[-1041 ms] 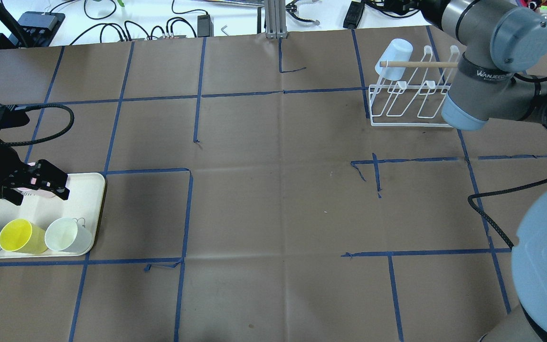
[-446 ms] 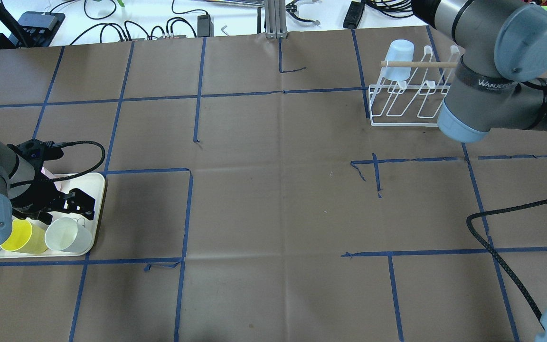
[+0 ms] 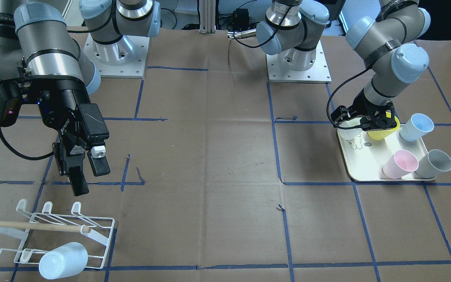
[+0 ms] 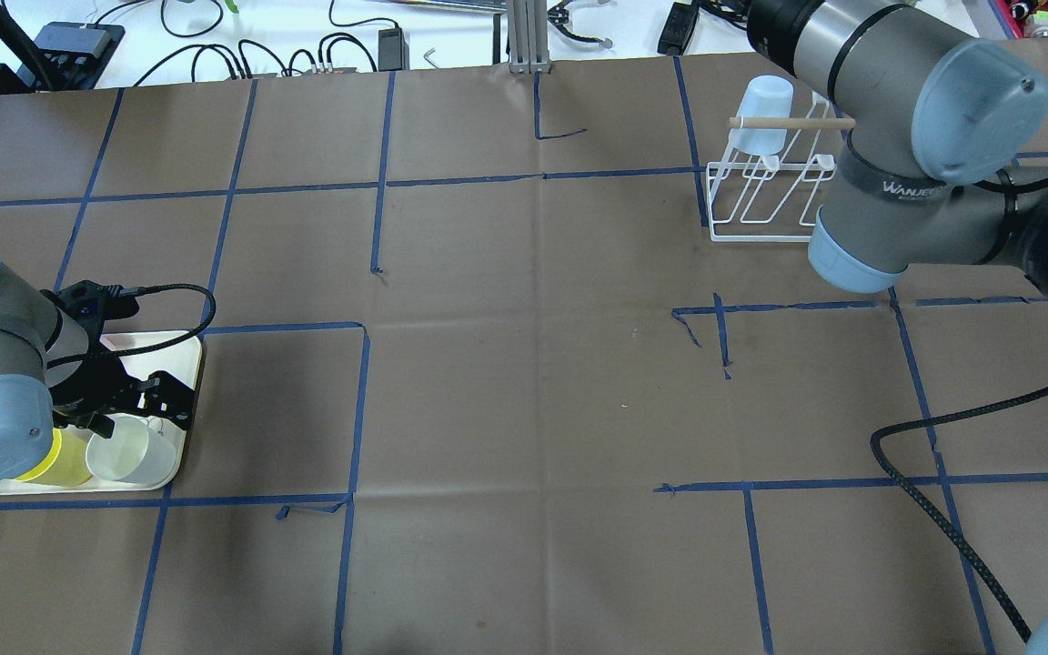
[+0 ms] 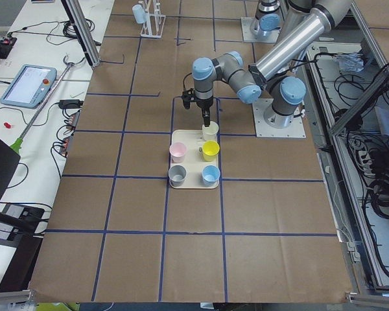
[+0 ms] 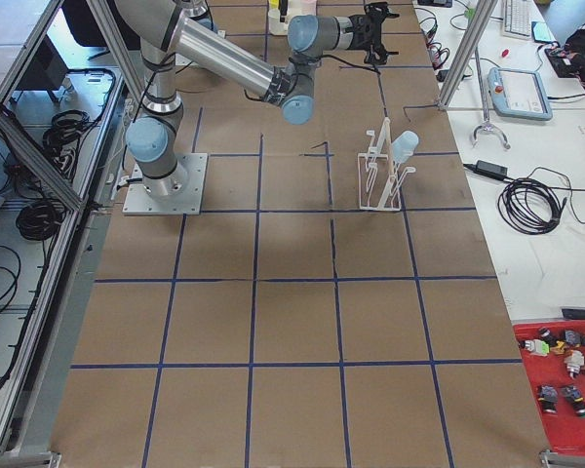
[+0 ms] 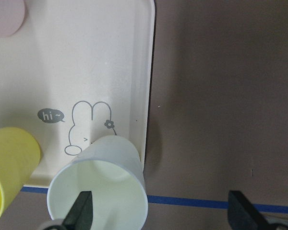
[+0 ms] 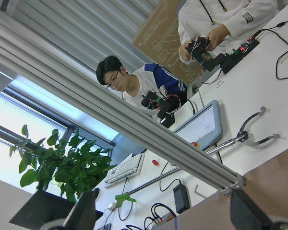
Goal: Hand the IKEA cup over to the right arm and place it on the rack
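My left gripper (image 4: pixel 137 418) is open, low over the front of the cream tray (image 4: pixel 183 350). In the left wrist view one finger (image 7: pixel 81 213) stands over the mouth of a whitish cup (image 7: pixel 98 191) standing upright, and the other finger (image 7: pixel 240 211) is outside it, over the paper. A yellow cup (image 4: pixel 65 464) stands beside it. My right gripper (image 3: pixel 86 176) is open and empty, held in the air beside the white wire rack (image 3: pixel 53 231). A pale blue cup (image 3: pixel 63 260) hangs on one rack prong.
Pale blue (image 3: pixel 415 126), pink (image 3: pixel 399 163) and grey (image 3: pixel 433 163) cups also stand on the tray (image 3: pixel 366 168). The right arm's elbow (image 4: pixel 851 246) hangs over part of the rack (image 4: pixel 760 196). Blue tape lines cross the brown paper. Operators show in the right wrist view.
My left gripper has moved almost straight down to the whitish cup. The right arm has shifted left, across the rack.
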Tool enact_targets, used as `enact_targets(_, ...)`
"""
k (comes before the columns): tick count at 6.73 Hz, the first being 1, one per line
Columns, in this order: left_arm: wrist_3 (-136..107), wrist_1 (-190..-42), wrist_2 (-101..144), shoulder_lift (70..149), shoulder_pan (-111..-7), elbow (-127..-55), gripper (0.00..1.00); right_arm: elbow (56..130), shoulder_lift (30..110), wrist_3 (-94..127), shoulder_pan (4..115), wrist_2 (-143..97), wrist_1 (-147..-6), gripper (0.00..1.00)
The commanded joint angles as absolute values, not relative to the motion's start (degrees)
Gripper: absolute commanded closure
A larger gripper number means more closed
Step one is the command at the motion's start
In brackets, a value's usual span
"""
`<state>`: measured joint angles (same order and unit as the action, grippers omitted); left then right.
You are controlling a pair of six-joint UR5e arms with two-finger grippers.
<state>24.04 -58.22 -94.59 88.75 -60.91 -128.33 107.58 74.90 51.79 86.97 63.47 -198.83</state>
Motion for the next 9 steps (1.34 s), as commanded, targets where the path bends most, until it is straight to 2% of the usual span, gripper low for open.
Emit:
enact_targets(1, 23.64, -56.60, -97.19, 90.35, -60.91, -129.02, 0.01, 108.89, 73.92, 70.30, 87.89, 63.54, -207.12, 0.00)
enact_targets(2, 23.64, -56.60, -97.38, 90.35, -61.00, -128.94, 0.06, 110.55, 74.00, 73.79, 89.28, 63.89, -208.20, 0.00)
enact_targets(4, 24.26, -57.21, -102.29, 90.71, -61.00, -128.85, 0.93, 113.89, 74.09, 79.50, 91.32, 64.51, -212.42, 0.00)
enact_targets(5, 24.52, -57.22, -102.30, 90.62, -61.00, -128.50, 1.00, 115.65, 74.53, 83.54, 91.23, 64.34, -212.69, 0.00)
enact_targets(7, 24.70, -57.13, -101.08, 89.21, -61.35, -127.97, 1.00, 118.03, 74.44, 89.45, 91.23, 64.51, -216.99, 0.00)
enact_targets(9, 24.26, -58.09, -96.79, 88.77, -62.22, -123.17, 1.00, 117.95, 74.53, 89.38, 91.23, 64.42, -216.57, 0.00)
